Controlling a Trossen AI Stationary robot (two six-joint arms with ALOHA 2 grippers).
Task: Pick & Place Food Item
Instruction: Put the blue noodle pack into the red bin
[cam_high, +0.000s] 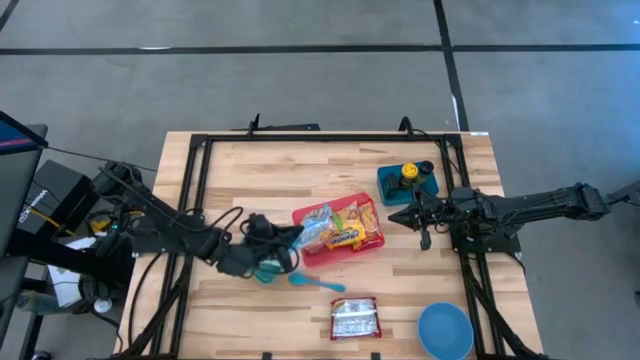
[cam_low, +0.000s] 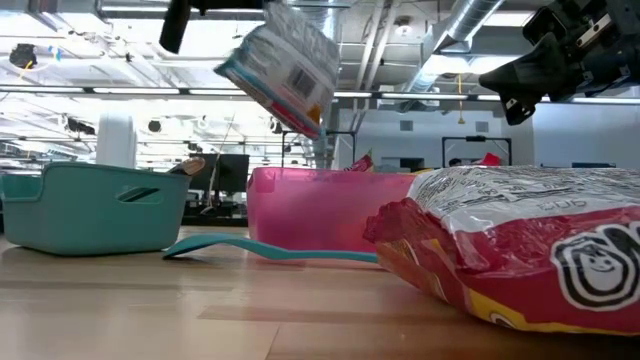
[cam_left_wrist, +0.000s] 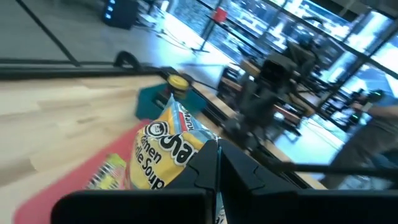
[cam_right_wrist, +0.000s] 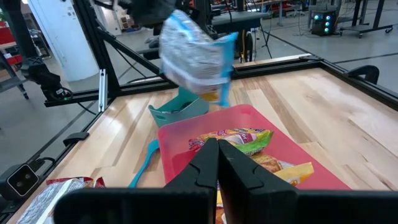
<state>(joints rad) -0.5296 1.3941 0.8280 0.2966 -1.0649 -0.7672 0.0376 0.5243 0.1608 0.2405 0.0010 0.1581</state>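
A noodle-soup packet (cam_high: 316, 233), yellow and blue in front and silvery behind, hangs in the air over the left end of the red tray (cam_high: 372, 213). My left gripper (cam_high: 292, 236) is shut on it. In the low view the packet (cam_low: 282, 66) is tilted high above the pink tray (cam_low: 300, 205). The tray holds a few other snack packs (cam_right_wrist: 239, 140). My right gripper (cam_high: 402, 215) stands shut and holds nothing, off the tray's right end. My left gripper pinches the packet's edge (cam_left_wrist: 198, 148) between its two shut fingers, coming about level from the table's left. The packet (cam_right_wrist: 191, 55) sticks out beyond the fingertips, tilted and lifted clear of tray and table.
A teal basket (cam_low: 95, 208) and a teal spoon (cam_high: 316, 283) lie on the table near the left gripper. A teal box with a yellow-lidded jar (cam_high: 408, 180) stands at the far right. A red snack bag (cam_high: 355, 318) and a blue bowl (cam_high: 445, 330) lie near the front edge.
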